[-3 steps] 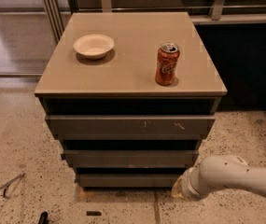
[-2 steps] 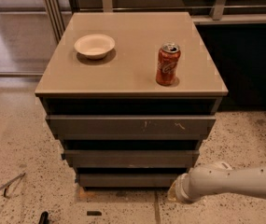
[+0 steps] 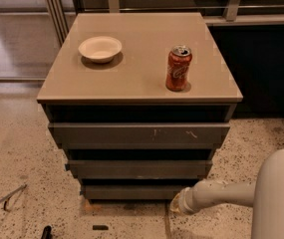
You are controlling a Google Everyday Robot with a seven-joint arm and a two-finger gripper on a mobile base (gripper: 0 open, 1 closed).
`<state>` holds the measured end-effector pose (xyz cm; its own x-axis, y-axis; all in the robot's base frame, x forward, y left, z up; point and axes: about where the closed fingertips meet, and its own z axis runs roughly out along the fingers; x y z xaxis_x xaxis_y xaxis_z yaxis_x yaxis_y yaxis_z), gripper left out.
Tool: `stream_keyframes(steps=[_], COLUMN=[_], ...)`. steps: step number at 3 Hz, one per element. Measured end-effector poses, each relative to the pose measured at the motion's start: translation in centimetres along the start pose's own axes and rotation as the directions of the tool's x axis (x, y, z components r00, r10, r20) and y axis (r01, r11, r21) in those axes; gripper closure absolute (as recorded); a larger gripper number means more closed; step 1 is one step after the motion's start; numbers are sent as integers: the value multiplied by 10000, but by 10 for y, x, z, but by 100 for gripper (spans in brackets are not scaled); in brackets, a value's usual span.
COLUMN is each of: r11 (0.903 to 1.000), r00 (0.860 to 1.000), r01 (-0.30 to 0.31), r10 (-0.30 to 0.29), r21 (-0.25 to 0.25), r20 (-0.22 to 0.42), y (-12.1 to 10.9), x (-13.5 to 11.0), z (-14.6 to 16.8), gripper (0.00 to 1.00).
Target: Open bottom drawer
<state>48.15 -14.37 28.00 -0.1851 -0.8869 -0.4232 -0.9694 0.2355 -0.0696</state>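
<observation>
You're on the approach: the gripper [image 3: 176,203] sits low, just beside the right end of the bottom drawer [image 3: 131,192], which looks shut under the other two. I cannot tell whether the gripper is released or clenched. Next you need purchase on the drawer's edge, then a straight pull outward.

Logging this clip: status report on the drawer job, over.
Gripper low by right corner of bottom drawer, near floor. Drawer looks shut. Coca-Cola can and white bowl up top, out of the way.
</observation>
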Motion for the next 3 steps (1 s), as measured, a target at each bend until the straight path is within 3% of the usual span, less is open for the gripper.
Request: stream_keyframes(steps=[1, 2, 3], r11=[9999, 9999, 9998], r00=[10000, 10000, 9994], r01=[-47, -46, 36], r10=[46, 46, -43], r21=[89, 90, 209], r20=[62, 63, 329], y=[-9, -9, -10], x=[2, 2, 7], z=[9, 9, 23], gripper=[19, 0, 0])
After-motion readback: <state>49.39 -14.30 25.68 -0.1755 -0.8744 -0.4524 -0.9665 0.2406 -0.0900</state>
